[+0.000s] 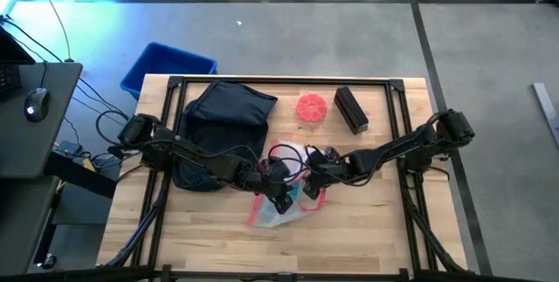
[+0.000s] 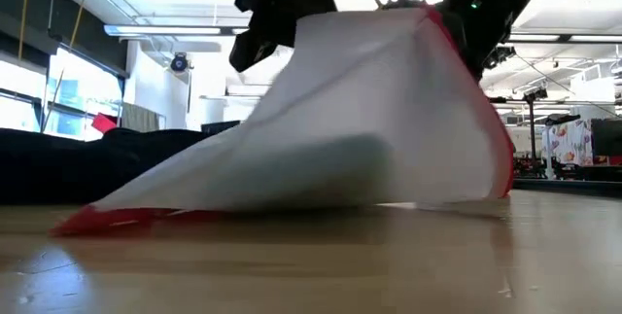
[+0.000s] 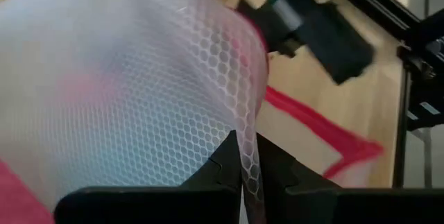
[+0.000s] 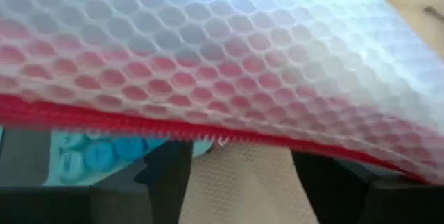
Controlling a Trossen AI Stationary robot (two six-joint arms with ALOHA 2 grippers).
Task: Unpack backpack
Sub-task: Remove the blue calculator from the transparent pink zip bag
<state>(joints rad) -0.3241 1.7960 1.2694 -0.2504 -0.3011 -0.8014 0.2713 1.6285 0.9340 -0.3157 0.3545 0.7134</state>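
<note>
Backpack point(image 1: 223, 120) partly under left arm, mesh pouch point(image 1: 284, 203) contents blurred

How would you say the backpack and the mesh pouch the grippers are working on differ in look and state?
The backpack is dark navy and opaque; the mesh pouch is translucent white with red edging. The backpack is the bigger thing; the pouch is much smaller. The backpack lies slumped behind the left arm, ungripped; the pouch is pinched in the left gripper, its top pulled up, with the right gripper open at its red zipper. Both are soft and rest on the wooden table.
</note>
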